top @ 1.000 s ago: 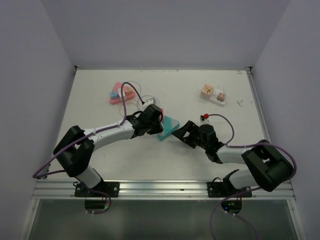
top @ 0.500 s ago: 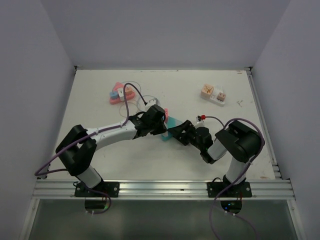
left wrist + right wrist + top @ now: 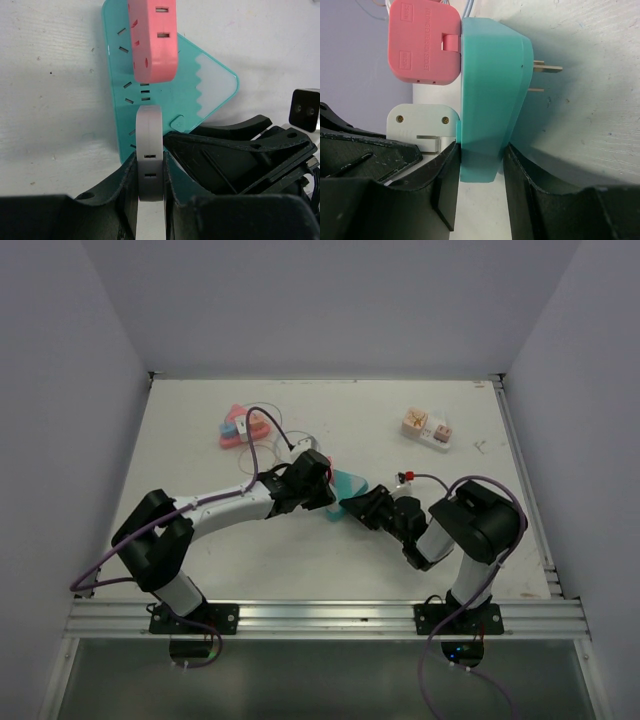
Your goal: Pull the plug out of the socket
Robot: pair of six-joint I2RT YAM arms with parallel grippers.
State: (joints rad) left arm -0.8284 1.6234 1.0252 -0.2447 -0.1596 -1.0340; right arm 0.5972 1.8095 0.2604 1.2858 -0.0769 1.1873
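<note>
White plug (image 3: 149, 145) and teal socket (image 3: 490, 75) each gripped, set to part

The right gripper (image 3: 481, 165) squeezes the socket's near edge. The left gripper (image 3: 149, 170) pinches the white plug seated in the socket's face, so the pull likely runs straight off that face. A pink plug (image 3: 152, 40) sits farther along.
</note>
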